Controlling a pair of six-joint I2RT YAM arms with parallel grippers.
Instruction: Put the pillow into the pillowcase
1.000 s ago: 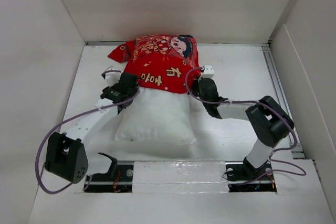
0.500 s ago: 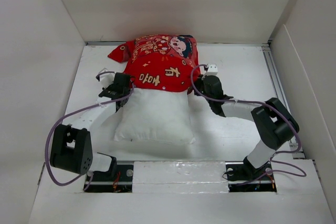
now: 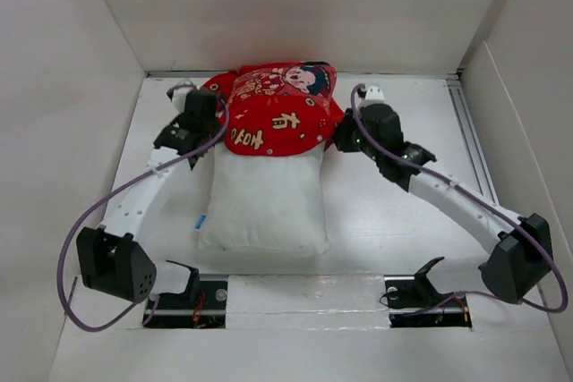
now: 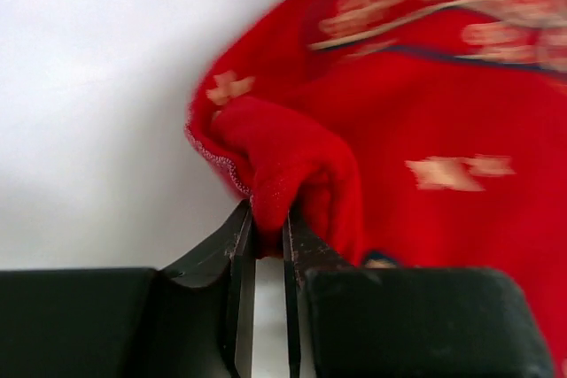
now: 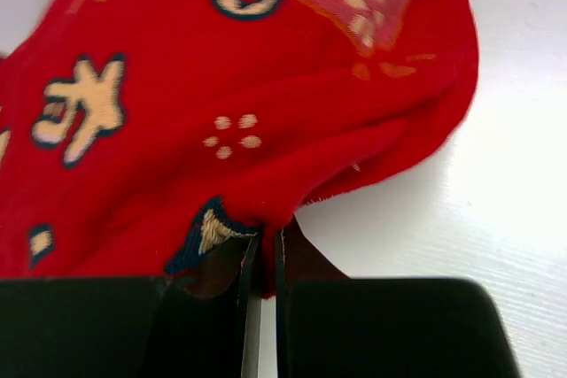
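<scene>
The sleeving step was judged under way: the pillow [image 3: 262,203] lay on the surface [image 3: 403,207], only its far end covered by the pillowcase [image 3: 273,118]. Its edge was pinched by the left pincer [image 4: 266,223] and the right pincer [image 5: 264,245]. Next, an even pull toward the bases would be called for.

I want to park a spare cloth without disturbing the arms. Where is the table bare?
Bare table lies between the pillow and the right arm, and in the far right corner. It is crowded at the far middle, where the left gripper and right gripper pinch the pillowcase.
</scene>
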